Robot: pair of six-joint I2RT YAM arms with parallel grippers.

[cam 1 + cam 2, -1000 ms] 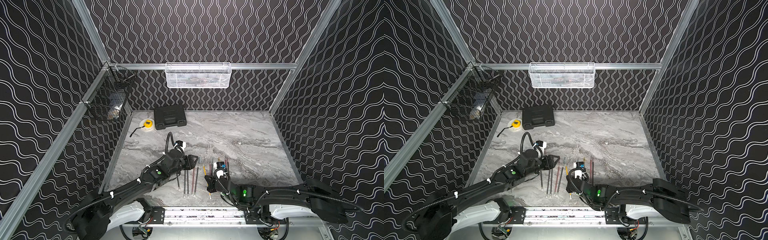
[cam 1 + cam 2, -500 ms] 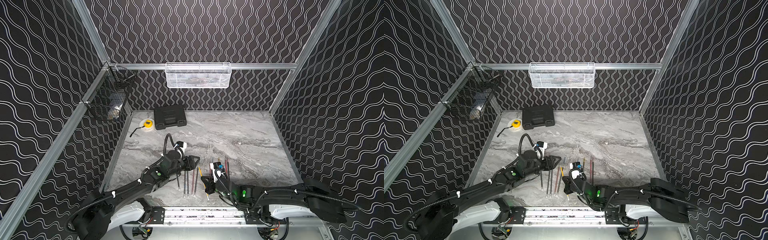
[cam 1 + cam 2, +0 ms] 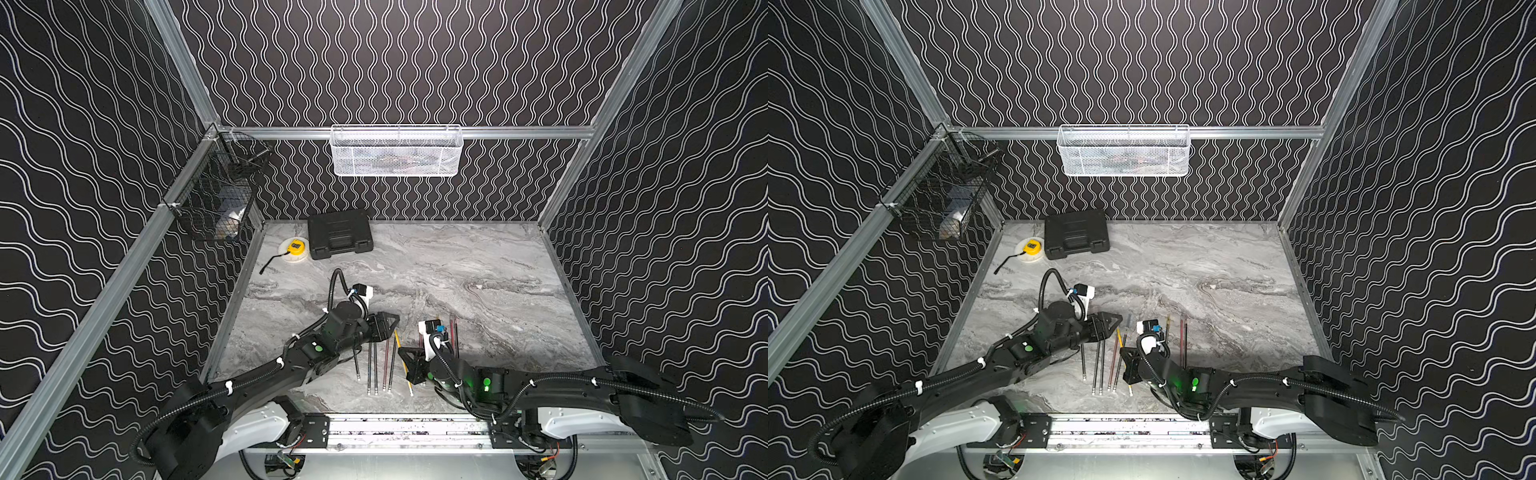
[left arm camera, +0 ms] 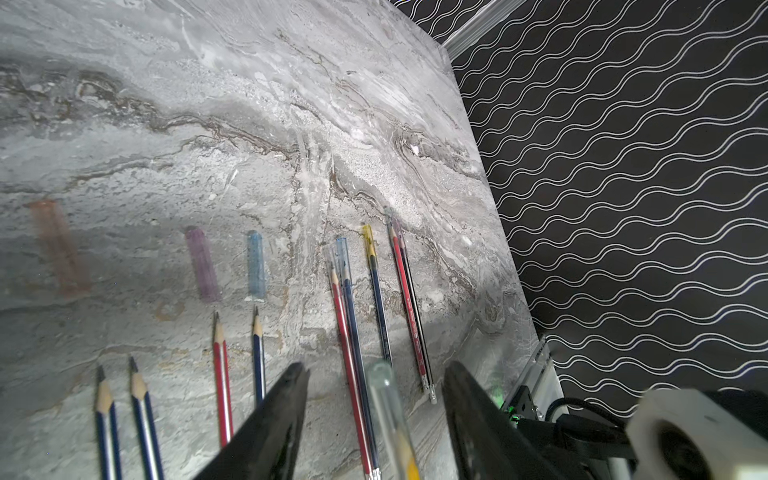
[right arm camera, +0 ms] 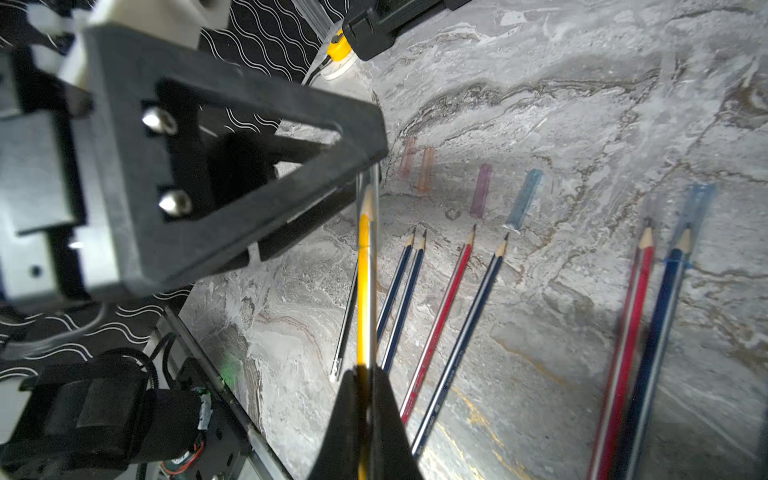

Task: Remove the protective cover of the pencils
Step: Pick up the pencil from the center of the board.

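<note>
Here, the right claw (image 5: 363, 374) is clamped tight on the lower shaft of a yellow wooden pencil (image 5: 363, 291). It holds the pencil off the marbled grey surface (image 3: 457, 270), so the sharpened end, sheathed in a clear plastic tube cover (image 5: 374, 187), points at the other arm. The left claw (image 4: 376, 368) stands about half wide with that cover between its two fingers, neither one visibly pressing it; the gap looks chosen to slip around the tube before closing. One arm anchoring the shaft while the other meets the tip makes sense, since the cover probably sits by friction and wants a straight pull along the pencil. Beside the yellow pencil, on the left arm's side, bare-tipped blue and red pencils (image 4: 220, 374) lie roughly parallel. Just past their points the loose tinted covers (image 4: 202, 264), orange, purple and blue, rest in a row, apparently where each came off. On the yellow pencil's other side lie the capped pencils (image 4: 376, 282), kept apart from the finished ones. The job looks partway done. The next move calls for a gentle squeeze, because the thin tube could flex or slip.
</note>
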